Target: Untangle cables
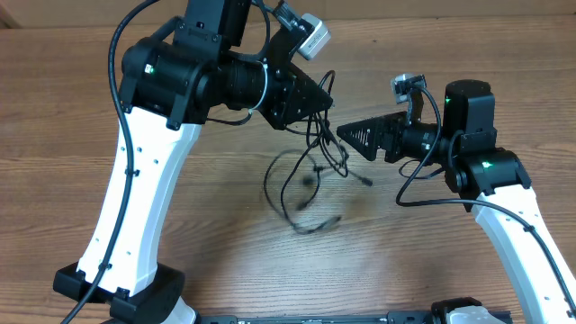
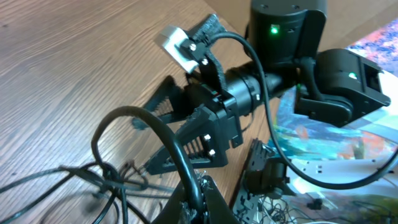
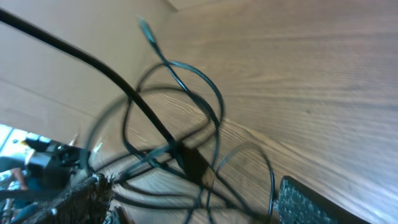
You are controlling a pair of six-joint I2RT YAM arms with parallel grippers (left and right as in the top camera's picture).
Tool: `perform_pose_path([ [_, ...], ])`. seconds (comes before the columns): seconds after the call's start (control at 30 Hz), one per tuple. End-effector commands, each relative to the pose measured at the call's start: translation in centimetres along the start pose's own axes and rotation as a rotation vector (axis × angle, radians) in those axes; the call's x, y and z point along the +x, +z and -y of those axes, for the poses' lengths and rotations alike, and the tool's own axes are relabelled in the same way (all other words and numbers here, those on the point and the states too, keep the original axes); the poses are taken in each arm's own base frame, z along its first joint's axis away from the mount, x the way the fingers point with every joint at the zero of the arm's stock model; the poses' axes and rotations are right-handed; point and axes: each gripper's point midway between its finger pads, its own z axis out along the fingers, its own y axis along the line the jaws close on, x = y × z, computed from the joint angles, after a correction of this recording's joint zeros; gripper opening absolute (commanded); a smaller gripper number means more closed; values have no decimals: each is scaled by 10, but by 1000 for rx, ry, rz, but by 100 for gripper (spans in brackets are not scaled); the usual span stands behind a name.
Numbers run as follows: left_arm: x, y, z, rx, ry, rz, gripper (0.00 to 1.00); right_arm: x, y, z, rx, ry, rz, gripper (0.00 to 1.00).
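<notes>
The cables (image 1: 304, 175) are thin black cords in a loose tangle at the table's middle, with loops hanging above the wood and strands rising to my left gripper. My left gripper (image 1: 317, 101) is shut on one strand (image 2: 163, 134) and holds it up; its fingertips (image 2: 200, 198) pinch the cord. My right gripper (image 1: 349, 137) is open just right of the raised strands. In the right wrist view its two fingers stand wide apart (image 3: 193, 200) with several cords (image 3: 186, 118) and a dark plug (image 3: 194, 165) between them. Small plug ends hang at the right (image 1: 364, 180) and front (image 1: 329, 220).
The wooden table (image 1: 180, 207) extends all round the tangle. My right arm's wrist and body (image 2: 280, 74) sit close in front of the left gripper. Beyond the table edge is colourful clutter (image 2: 348, 155). The arm bases stand at the front (image 1: 117, 288).
</notes>
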Motion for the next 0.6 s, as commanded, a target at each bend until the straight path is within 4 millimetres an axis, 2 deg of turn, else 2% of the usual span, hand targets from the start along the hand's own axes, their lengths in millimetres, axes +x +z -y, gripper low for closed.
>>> perform_pose_path([
  [0.0, -8, 4, 36, 104, 64, 22, 4, 3, 5, -19, -78, -32, -18, 86],
  [0.1, -9, 13, 53, 144, 109, 19, 4, 6, 16, -28, -101, -62, -33, 88],
  [0.13, -9, 17, 59, 157, 124, 16, 4, 8, 22, -25, -72, -65, -38, 88],
  [0.2, -7, 21, 68, 174, 140, 8, 4, 14, 31, -7, 38, -45, -48, 87],
  [0.23, -6, 22, 71, 183, 141, 4, 4, 19, 35, 12, 129, -20, -62, 82],
  [0.3, -5, 19, 71, 182, 138, 4, 4, 29, 37, 33, 215, 22, -94, 76],
  [0.4, -10, 2, 64, 150, 134, 43, 4, 44, 35, 60, 309, 87, -146, 76],
  [0.57, -19, -39, 55, 75, 145, 139, 4, 49, 28, 78, 352, 141, -161, 76],
])
